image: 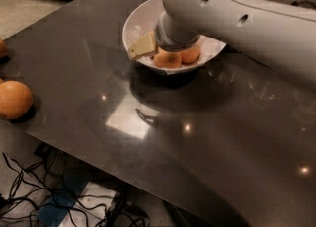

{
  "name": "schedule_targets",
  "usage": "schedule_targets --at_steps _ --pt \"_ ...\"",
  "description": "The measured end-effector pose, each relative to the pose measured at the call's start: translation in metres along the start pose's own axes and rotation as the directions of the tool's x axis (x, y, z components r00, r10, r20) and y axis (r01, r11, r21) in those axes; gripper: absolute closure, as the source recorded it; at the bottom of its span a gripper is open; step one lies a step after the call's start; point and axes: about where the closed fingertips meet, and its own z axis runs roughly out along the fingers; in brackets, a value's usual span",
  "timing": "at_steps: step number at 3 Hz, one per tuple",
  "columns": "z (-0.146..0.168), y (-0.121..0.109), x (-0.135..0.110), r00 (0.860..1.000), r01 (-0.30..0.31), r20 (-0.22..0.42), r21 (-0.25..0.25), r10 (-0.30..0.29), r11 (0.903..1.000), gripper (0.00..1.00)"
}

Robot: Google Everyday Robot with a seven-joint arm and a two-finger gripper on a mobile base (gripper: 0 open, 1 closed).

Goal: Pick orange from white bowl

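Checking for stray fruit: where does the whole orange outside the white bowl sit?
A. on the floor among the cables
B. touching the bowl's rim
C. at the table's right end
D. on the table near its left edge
D: the stray orange rests on the dark table near its left edge, well apart from the white bowl, where the gripper is down beside the bowl's oranges.

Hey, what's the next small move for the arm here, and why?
Probably ease the gripper sideways onto the front orange. The gripper sits low inside the bowl, just beside that orange, while the front orange and the back orange both lie in the bowl, not yet lifted.
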Motion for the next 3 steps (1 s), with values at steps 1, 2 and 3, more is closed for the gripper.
schedule_targets --at_steps 1,2,3 --pt "0.009 -0.005 0.003 1.000 -0.029 -0.011 0.030 0.029 0.9991 0.04" --pt "0.019 -0.012 0.002 0.999 -0.048 -0.012 0.045 0.049 0.9978 0.06" --pt "0.022 -0.018 -0.001 0.998 -0.070 -0.002 0.047 0.070 0.9964 0.20"
